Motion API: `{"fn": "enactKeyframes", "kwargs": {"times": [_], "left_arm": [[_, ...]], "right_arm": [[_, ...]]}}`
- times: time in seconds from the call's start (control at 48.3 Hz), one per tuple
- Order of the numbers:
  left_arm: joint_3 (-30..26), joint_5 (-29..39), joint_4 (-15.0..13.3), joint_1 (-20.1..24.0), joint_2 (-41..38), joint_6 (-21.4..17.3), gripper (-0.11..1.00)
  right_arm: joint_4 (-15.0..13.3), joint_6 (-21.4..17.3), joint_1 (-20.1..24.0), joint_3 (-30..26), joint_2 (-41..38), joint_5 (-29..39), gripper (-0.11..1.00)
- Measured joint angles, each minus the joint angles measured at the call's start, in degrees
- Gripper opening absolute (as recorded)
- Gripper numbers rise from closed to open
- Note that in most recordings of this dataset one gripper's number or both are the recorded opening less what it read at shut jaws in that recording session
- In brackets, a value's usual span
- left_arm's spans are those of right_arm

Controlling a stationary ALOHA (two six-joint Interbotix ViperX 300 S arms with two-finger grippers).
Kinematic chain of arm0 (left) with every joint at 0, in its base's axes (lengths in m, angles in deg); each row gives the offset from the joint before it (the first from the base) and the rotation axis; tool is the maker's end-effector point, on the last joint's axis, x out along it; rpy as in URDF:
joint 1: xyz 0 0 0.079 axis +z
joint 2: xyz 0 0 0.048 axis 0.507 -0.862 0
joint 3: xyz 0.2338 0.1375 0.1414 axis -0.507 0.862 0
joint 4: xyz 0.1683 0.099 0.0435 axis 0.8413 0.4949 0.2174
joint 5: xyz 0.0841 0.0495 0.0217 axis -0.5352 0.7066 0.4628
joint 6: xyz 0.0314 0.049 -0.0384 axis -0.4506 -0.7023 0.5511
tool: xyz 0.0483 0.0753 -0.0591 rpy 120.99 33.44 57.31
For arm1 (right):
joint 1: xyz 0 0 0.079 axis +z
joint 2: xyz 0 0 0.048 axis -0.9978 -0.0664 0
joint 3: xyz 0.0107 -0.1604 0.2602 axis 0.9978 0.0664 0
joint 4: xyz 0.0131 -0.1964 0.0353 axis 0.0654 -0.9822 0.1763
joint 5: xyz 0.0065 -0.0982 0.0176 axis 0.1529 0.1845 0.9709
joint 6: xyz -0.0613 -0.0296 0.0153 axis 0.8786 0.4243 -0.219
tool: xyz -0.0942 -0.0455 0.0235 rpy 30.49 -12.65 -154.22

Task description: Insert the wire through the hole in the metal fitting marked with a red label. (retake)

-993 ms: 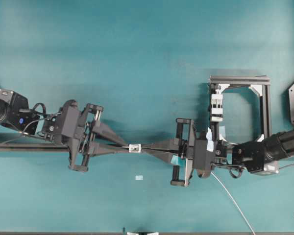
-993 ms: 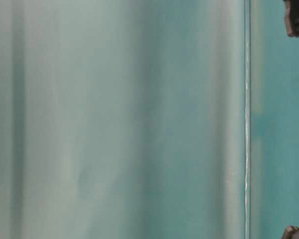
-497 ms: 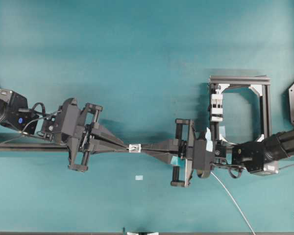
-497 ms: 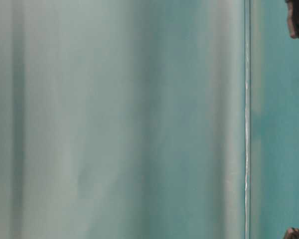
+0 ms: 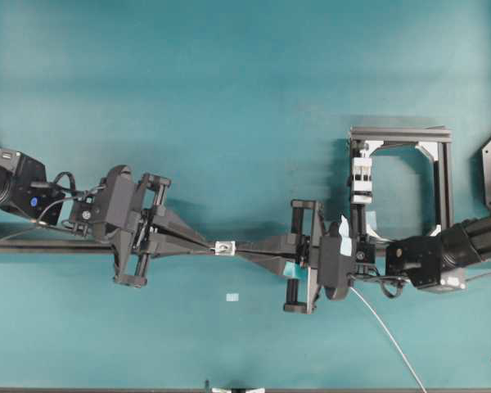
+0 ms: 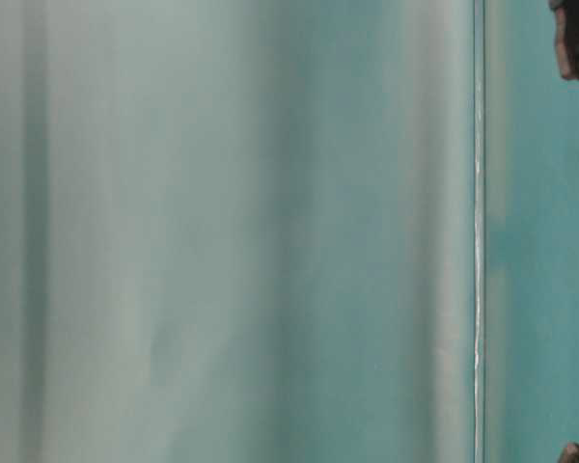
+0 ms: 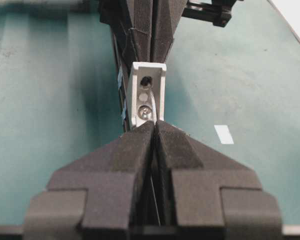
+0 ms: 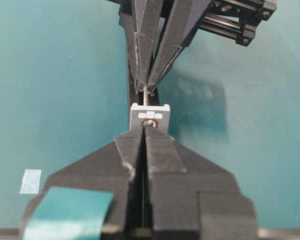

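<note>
- While both arms meet at the middle of the teal table (image 5: pixel 245 98), the metal fitting (image 5: pixel 224 246) sits between their fingertips, so the step in hand looks like the threading itself, or its very end.
- The left gripper (image 7: pixel 154 125) is closed, its tips pressed together right at the lower edge of the fitting; a thin pale line runs between its fingers (image 7: pixel 135 150), which is probably the wire (image 8: pixel 145 95), though this view is too tight to be sure.
- In the right wrist view a short pale stub of wire stands between the opposite tips and the top of the fitting, touching it.
- The right gripper (image 8: pixel 144 129) has its tips nearly together at the fitting; whether they pinch the fitting or are just letting go, I cannot tell.
- The hole (image 7: pixel 146 80) shows dark in the upper part of the bracket face, with a screw below it.
- I judge that the next move calls for a very small, straight push or pull along the wire's line, with no sideways drift, because the stiff end can bend or slip out.
- For room: the table above and below the grippers is open, with only a small tape square (image 5: pixel 232 297) near; the black frame (image 5: pixel 399 176) stands behind the right arm, well apart from the fitting.
- The table-level view shows almost nothing useful.
</note>
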Motion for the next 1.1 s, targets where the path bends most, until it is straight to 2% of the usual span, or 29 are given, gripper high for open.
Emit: {"fn": "enactKeyframes", "kwargs": {"times": [0.083,0.248,0.29,0.6,1.097], "left_arm": [[0.0,0.0,0.09,0.0,0.0,0.0,-0.1],[-0.09,0.09,0.09,0.0,0.0,0.09,-0.1],[-0.09,0.09,0.0,0.09,0.0,0.0,-0.1],[1.32,1.41,0.0,0.09,1.67,0.09,-0.1],[11.51,7.82,0.26,-0.09,12.04,-0.53,-0.1]], "right_arm": [[-0.35,0.53,-0.18,0.09,0.35,0.44,0.28],[-0.97,0.79,0.53,0.62,1.58,0.62,0.78],[-1.05,0.79,0.62,0.79,1.93,0.62,0.84],[-1.05,0.79,0.62,1.85,2.64,0.53,0.83],[-0.97,0.79,0.62,2.46,2.64,0.53,0.82]]}}
